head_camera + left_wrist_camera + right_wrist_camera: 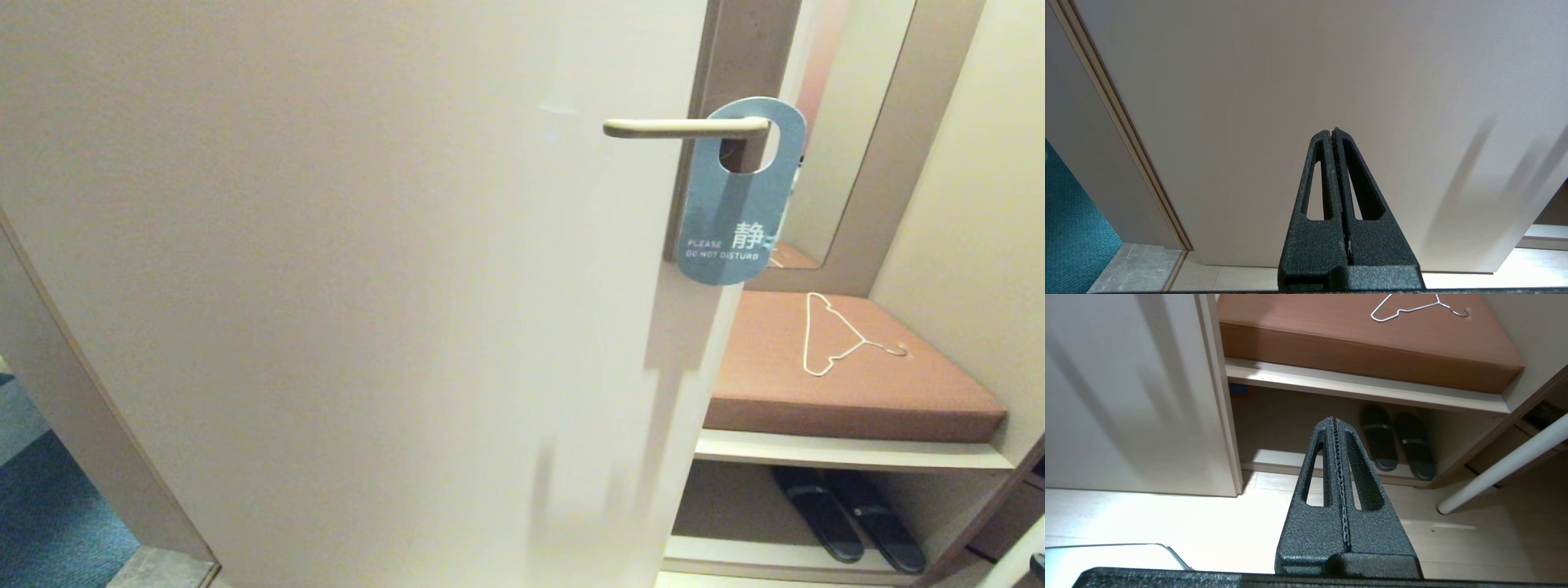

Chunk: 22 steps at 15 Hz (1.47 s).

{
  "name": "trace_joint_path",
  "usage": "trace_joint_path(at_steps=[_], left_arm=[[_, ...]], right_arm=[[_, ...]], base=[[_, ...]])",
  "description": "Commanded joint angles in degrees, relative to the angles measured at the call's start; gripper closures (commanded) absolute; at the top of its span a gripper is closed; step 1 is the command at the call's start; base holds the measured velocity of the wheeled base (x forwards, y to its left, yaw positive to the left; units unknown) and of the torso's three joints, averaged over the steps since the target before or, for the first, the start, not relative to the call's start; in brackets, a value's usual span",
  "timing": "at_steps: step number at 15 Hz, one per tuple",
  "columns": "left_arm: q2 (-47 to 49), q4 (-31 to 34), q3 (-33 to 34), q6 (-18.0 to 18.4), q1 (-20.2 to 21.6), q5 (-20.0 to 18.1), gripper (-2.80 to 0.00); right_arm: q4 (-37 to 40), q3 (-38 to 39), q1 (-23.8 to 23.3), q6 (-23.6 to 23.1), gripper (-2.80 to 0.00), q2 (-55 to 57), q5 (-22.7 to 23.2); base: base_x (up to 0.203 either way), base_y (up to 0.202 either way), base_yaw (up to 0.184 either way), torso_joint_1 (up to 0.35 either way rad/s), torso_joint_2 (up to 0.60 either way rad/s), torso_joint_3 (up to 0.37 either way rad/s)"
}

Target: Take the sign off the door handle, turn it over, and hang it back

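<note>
from the head view, a pale door (343,269) fills most of the scene, with teal carpet at 8 o'clock and an alcove at 3 o'clock holding a brown cushioned bench (857,384). a thin white wire hanger (841,335) lies on the bench, and a pair of dark slippers (849,518) sits on the shelf below it at 5 o'clock. the door handle (686,127) juts out level at about 1 o'clock, and the sign (739,196) hangs from it near the pivot end, its blue "please do not disturb" face outward. neither arm shows here. in the left wrist view, the left gripper (1333,131) is clenched on nothing, fingers pressed together, pointing at the bare door panel low down, with the door frame and carpet towards 8 o'clock. in the right wrist view, the right gripper (1333,419) is likewise clenched and empty, aimed at the shelf under the bench, the slippers just beyond its tips at 2 o'clock and the wire hanger far off at 1 o'clock.
</note>
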Motion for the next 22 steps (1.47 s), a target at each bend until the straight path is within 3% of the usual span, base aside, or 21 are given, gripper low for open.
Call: trace_joint_path(at_steps=[1,5,9,22], left_arm=[[0.07,-0.06,0.0,-0.02,0.02,0.0,0.0],[0.07,0.03,0.0,-0.02,0.02,0.0,0.0],[0.07,-0.06,0.0,-0.02,0.02,0.0,0.0],[0.07,0.03,0.0,-0.02,0.02,0.0,0.0]], right_arm=[[0.62,1.06,-1.65,0.03,0.0,-5.09,3.42],[6.07,1.07,-5.47,-0.47,0.0,-11.14,11.06],[12.26,1.07,-6.63,-0.11,0.0,-16.66,11.42],[12.16,1.07,-4.06,1.08,0.0,-32.55,11.17]], base=[[0.0,0.0,0.0,0.0,0.0,0.0],[0.0,0.0,0.0,0.0,0.0,0.0],[0.0,0.0,0.0,0.0,0.0,0.0],[0.0,0.0,0.0,0.0,0.0,0.0]])
